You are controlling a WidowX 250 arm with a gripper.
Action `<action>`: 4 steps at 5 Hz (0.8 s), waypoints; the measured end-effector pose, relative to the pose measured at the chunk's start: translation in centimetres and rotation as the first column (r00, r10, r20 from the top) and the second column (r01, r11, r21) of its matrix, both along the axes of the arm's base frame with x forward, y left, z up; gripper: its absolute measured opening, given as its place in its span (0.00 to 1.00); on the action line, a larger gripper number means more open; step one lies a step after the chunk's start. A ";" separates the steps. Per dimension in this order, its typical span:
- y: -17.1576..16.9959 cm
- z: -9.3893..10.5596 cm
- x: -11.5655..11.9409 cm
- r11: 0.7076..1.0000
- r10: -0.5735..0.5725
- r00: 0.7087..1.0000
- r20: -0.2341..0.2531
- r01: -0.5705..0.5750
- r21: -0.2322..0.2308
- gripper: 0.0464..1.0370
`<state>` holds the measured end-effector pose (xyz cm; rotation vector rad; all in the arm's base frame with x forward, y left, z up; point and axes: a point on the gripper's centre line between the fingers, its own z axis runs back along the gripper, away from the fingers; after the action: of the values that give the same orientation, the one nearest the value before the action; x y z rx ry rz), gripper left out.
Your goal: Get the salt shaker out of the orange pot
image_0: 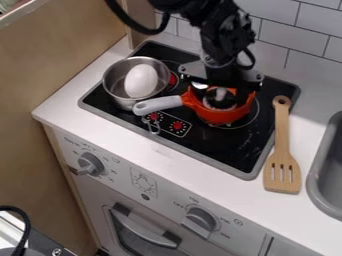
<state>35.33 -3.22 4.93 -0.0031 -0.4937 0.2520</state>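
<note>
Standing at the left of the black cooktop (234,152), a metal pan (115,84) holds a white egg (141,80). To its right, the pale handle (159,104) of the orange pot (216,116) points toward the pan, its end lying just beside it. If the pot is dragged or turned during extraction, this handle could push the pan and unsettle the egg. The salt shaker (219,102), judged to be the mainly white object within the pot, lies directly beneath the gripper (221,90), which hangs low over the opening. Whether the gripper is spread, closed or clamped on the shaker cannot be told. The principal hazard is contact with the rim: a descent or lift slightly off centre could tip the pot or raise it together with its contents. A shallow hold on a smooth, rounded surface could also let the shaker slip back. Farther right, a slotted wooden spatula (282,159) lies partly on the counter (207,181), beside the sink (327,172); a wide sideways exit at low height might knock it.
</note>
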 end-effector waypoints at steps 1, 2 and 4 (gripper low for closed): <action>-0.4 1.5 0.8 0.999 0.032 0.999 -0.025 -0.033 -0.016 0.80; -0.6 2.8 1.4 0.999 0.045 0.998 -0.054 -0.047 -0.026 0.80; 1.4 5.5 -0.3 0.999 -0.042 0.989 -0.139 0.039 -0.024 0.80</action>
<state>35.06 -1.83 10.44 -0.0157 -0.3512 0.2163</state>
